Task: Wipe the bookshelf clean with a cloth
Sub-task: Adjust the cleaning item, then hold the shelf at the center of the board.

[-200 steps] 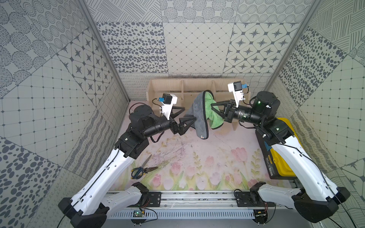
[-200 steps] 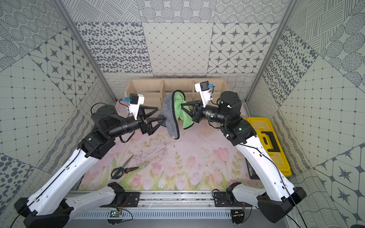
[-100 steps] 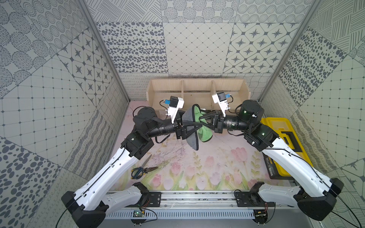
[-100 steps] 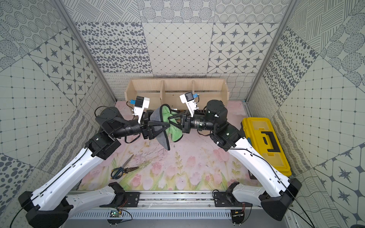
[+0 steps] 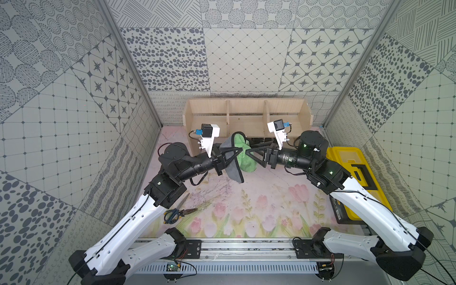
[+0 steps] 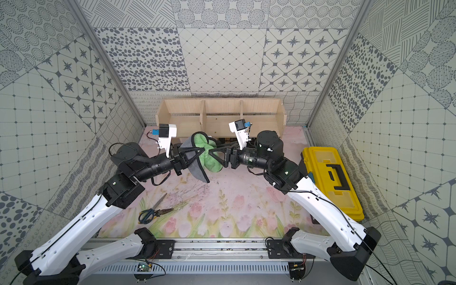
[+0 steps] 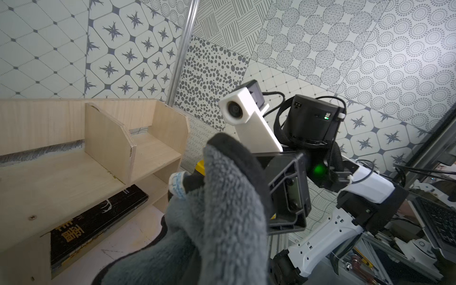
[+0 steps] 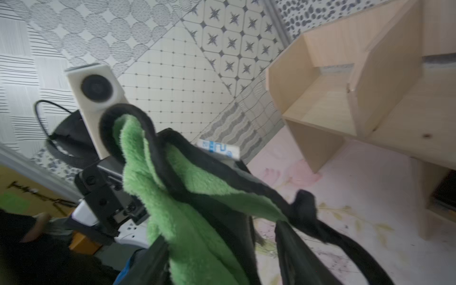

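Observation:
The cloth (image 5: 243, 158) (image 6: 212, 160), grey on one face and green on the other, hangs in the air between my two grippers, just in front of the pale-wood bookshelf (image 5: 246, 118) (image 6: 222, 122). My left gripper (image 5: 239, 149) (image 6: 199, 149) is shut on its grey side. In the left wrist view the cloth (image 7: 222, 209) hides those fingers. My right gripper (image 5: 248, 151) (image 8: 222, 232) faces it from the other side, open. Its two dark fingers (image 8: 293, 246) stand apart, with a green fold (image 8: 187, 197) lying loosely between them.
A yellow-and-black toolbox (image 5: 350, 177) (image 6: 333, 180) stands at the right edge of the floral mat. Scissors (image 5: 176, 213) (image 6: 153, 212) lie at the front left. A black book (image 7: 93, 217) rests on the bookshelf's lower shelf. Patterned walls close in on three sides.
The right gripper brought the cloth down toward the left gripper. The left gripper shut on the cloth, and the right gripper's jaws opened.

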Available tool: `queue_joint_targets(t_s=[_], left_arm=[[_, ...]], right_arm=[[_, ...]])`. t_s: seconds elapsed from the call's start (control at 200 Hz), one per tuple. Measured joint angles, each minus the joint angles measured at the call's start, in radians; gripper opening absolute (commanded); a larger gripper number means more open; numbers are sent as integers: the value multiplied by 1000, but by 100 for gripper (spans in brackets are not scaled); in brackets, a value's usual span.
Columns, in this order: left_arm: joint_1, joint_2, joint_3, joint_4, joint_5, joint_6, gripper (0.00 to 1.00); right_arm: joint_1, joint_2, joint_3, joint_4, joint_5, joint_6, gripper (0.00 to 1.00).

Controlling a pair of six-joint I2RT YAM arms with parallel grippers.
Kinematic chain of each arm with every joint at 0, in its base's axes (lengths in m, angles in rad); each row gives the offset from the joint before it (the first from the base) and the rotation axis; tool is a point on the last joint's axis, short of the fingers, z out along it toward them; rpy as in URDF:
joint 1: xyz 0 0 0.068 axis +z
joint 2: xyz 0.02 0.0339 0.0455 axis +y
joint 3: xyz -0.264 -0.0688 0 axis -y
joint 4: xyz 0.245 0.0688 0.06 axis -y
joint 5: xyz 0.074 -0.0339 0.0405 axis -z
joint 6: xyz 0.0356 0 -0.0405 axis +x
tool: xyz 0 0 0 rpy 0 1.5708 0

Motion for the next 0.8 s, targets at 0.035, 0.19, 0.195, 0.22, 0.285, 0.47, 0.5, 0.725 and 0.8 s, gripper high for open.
queue_joint_targets(t_s=[0.035, 0.19, 0.195, 0.22, 0.285, 0.47, 0.5, 0.725, 0.8], left_arm=[[0, 4, 4, -2, -21, 8, 0], [1, 73, 67, -9, -100, 43, 0], [1, 73, 67, -9, -100, 43, 0], [2, 95, 87, -12, -113, 51, 0], [2, 147, 135, -13, -135, 64, 0], [3, 333, 327, -10, -196, 105, 0], [3, 361, 357, -8, -208, 111, 0], [13, 562, 542, 18, -290, 147, 0], [21, 644, 599, 26, -329, 166, 0]], right_arm=[[-32, 0, 18, -37, 43, -8, 82], [-311, 3, 117, -172, 172, -21, 88], [-318, 3, 119, -174, 174, -21, 88], [-365, 8, 144, -196, 195, -26, 89], [-439, 32, 216, -239, 246, -49, 89], [-520, 176, 443, -312, 393, -146, 89], [-530, 197, 461, -319, 404, -157, 88], [-592, 344, 513, -403, 504, -217, 84], [-614, 372, 512, -423, 503, -226, 78]])
